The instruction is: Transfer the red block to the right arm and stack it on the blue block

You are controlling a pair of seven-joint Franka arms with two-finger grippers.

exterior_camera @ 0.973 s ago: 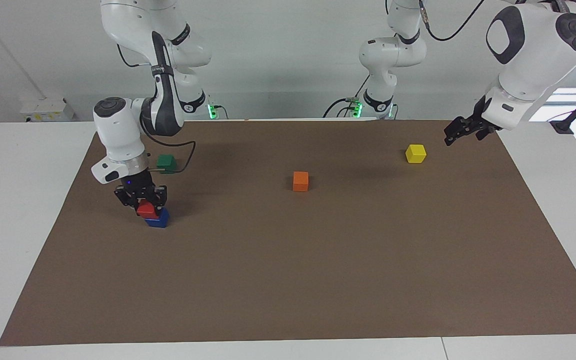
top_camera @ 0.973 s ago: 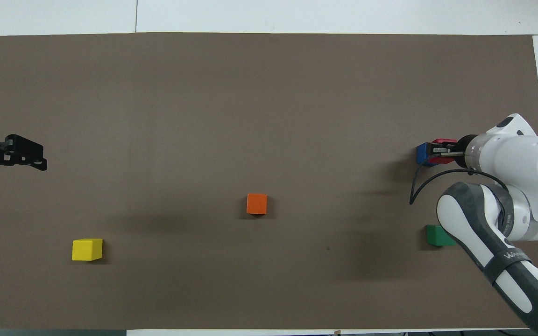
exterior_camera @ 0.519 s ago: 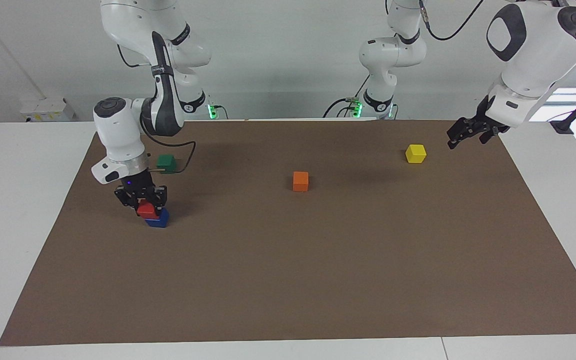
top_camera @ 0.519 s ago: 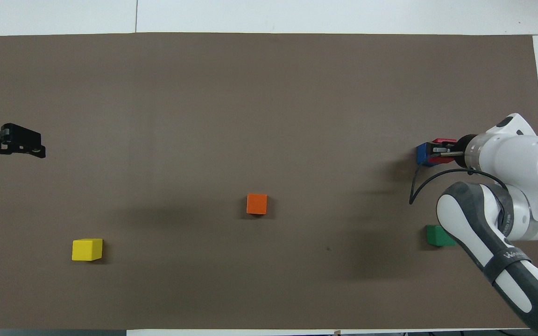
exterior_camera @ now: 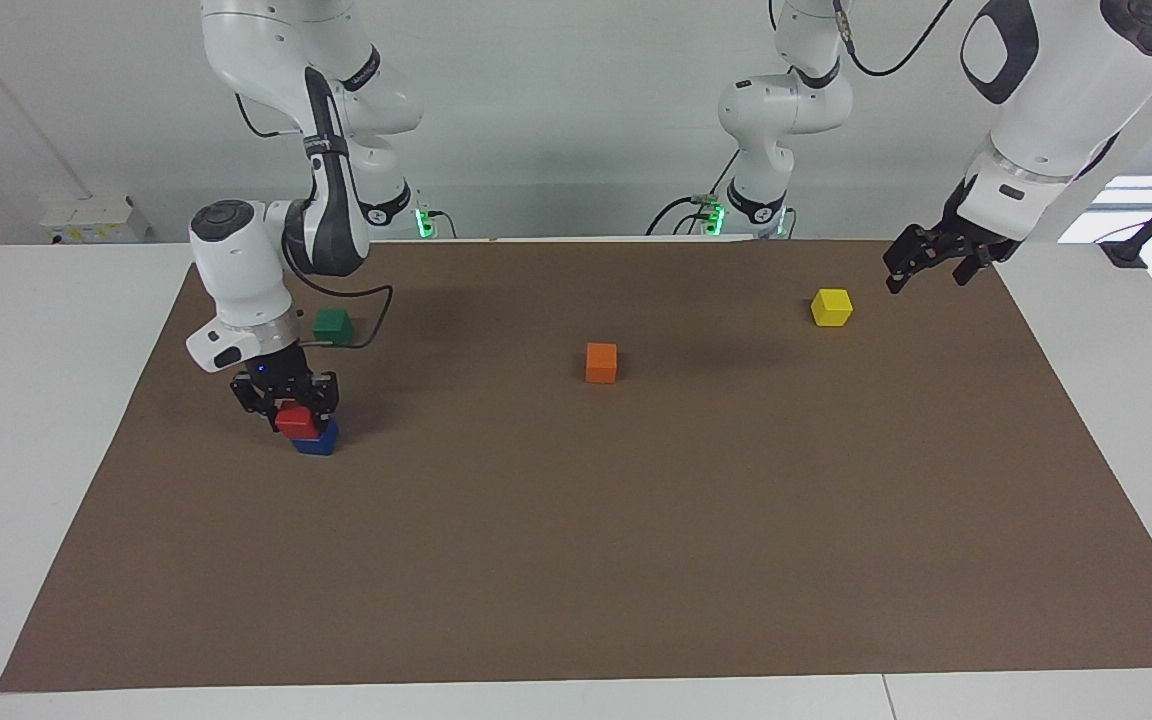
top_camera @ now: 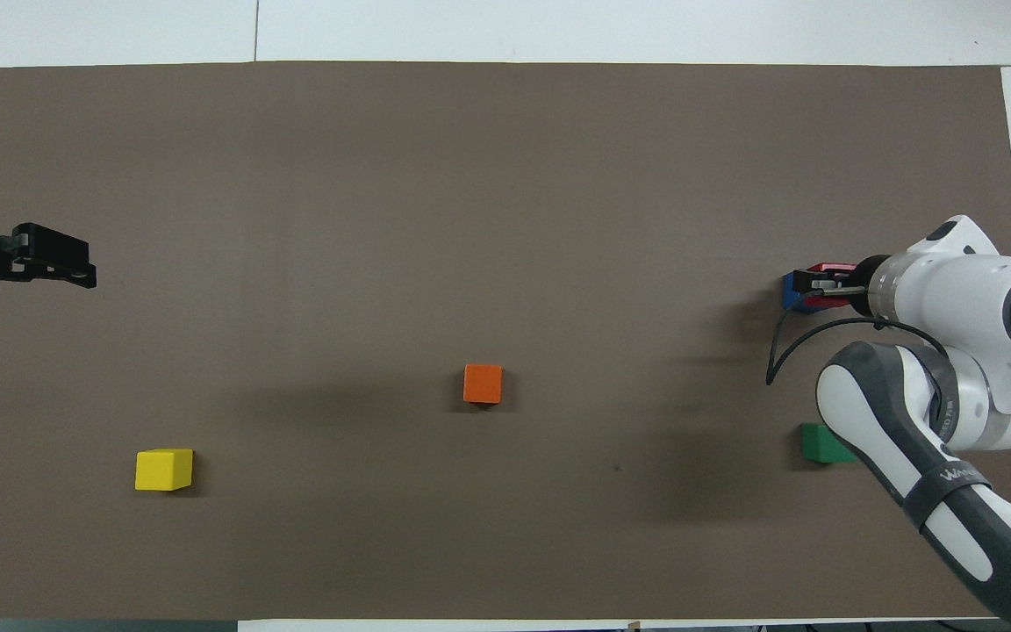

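The red block (exterior_camera: 298, 422) rests on top of the blue block (exterior_camera: 322, 441) at the right arm's end of the brown mat. My right gripper (exterior_camera: 287, 407) points down over the stack, open, with a finger on each side of the red block's top. From overhead the right gripper (top_camera: 809, 288) covers most of the red block (top_camera: 832, 267), and the blue block (top_camera: 789, 290) peeks out past it. At the other end of the mat, beside the yellow block, my left gripper (exterior_camera: 922, 275) hangs in the air, open and holding nothing.
An orange block (exterior_camera: 601, 362) lies mid-mat. The yellow block (exterior_camera: 832, 307) sits toward the left arm's end. A green block (exterior_camera: 333, 324) lies nearer to the robots than the stack, with the right arm's cable looping beside it.
The right gripper has loosened its hold, while the red block stays on the blue one. The left gripper has drifted a little in the air near the mat's end.
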